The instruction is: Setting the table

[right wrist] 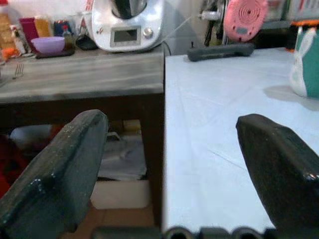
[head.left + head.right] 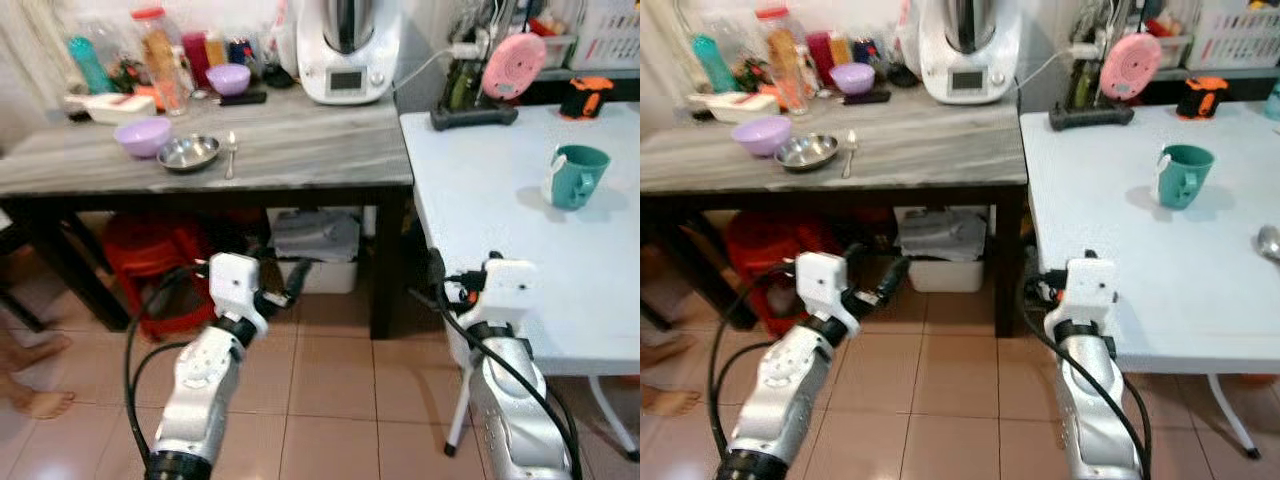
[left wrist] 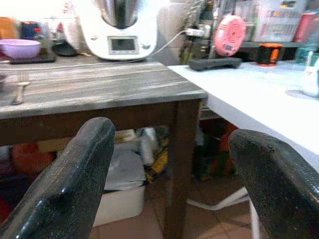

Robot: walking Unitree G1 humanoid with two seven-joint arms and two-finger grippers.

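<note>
A white food processor (image 2: 348,50) beside a pink fan (image 2: 513,64).

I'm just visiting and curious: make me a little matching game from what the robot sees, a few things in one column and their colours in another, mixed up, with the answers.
Things:
1. mug on the white table
2. bowl beside the steel dish
3. stool under the grey table
4. round gadget at the back

Colours:
A. red
B. pink
C. teal
D. lilac

Pairs: 1-C, 2-D, 3-A, 4-B
</note>
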